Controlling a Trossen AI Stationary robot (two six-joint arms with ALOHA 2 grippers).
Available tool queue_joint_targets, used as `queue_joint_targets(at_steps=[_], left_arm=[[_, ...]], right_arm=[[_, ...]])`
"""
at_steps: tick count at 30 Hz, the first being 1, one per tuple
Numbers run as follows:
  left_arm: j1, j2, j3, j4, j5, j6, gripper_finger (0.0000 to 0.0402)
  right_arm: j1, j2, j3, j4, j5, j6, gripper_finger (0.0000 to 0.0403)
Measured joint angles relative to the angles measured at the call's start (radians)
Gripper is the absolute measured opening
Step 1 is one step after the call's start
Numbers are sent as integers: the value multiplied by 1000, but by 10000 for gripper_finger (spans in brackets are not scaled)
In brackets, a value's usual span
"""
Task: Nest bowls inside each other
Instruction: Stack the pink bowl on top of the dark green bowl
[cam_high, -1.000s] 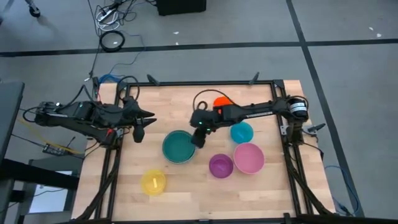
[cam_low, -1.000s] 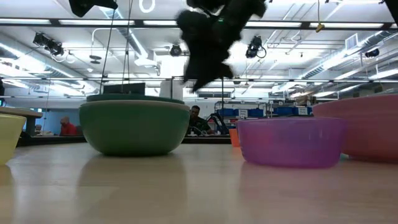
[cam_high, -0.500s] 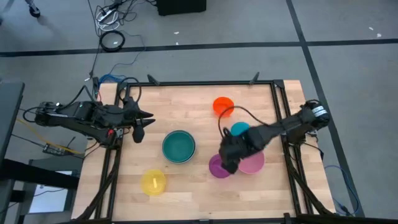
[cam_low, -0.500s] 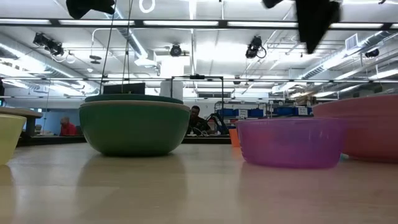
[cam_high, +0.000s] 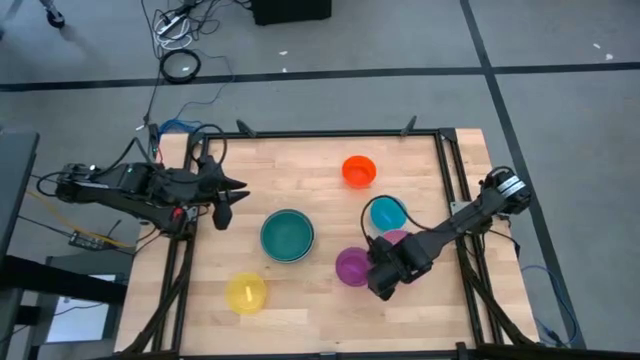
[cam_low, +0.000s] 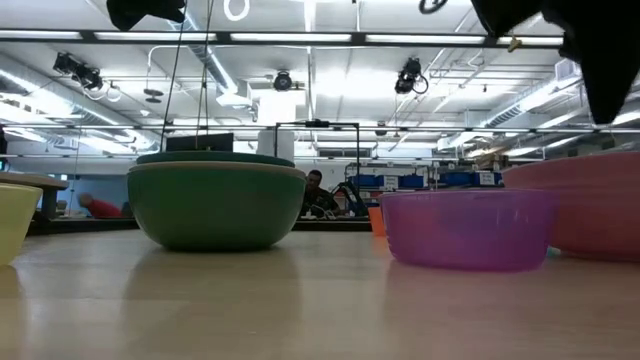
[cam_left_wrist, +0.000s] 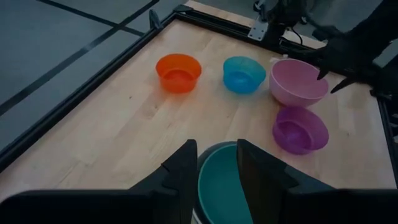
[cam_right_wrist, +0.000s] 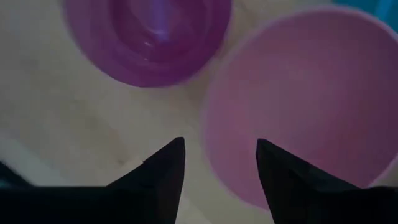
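A pale wood-plank surface (cam_high: 300, 300), framed by dark rails, is seen from above. Six stand-alone bowl positions are found directly on it. An orange bowl (cam_high: 358, 170) is set toward the far edge, with a cyan-blue bowl (cam_high: 388, 212) near it. A pink bowl (cam_left_wrist: 298, 82) is placed just beside a purple bowl (cam_high: 352, 266) (whether the two touch cannot be told). A teal bowl (cam_high: 287, 235) sits near the middle, nested in a green one, and a yellow bowl (cam_high: 246, 293) stands apart, nearest the front.
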Motion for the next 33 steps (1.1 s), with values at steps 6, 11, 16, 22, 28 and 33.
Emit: queue_joint_targets(at_steps=[6, 11, 16, 22, 28, 33], left_arm=[[0, 0, 0, 0, 0, 7, 122], [0, 0, 0, 0, 0, 13, 122], [0, 0, 0, 0, 0, 13, 122], [0, 0, 0, 0, 0, 13, 122], [0, 0, 0, 0, -26, 15, 122], [0, 0, 0, 3, -30, 15, 122]], right_arm=[[0, 0, -123, 185, -22, 7, 185], [5, 0, -226, 324, -16, 24, 184], [2, 0, -289, 327, -26, 19, 150], [9, 0, -249, 316, -120, -68, 17], [38, 0, -45, 117, -96, -84, 2], [-30, 0, 107, 131, 75, -235, 1]])
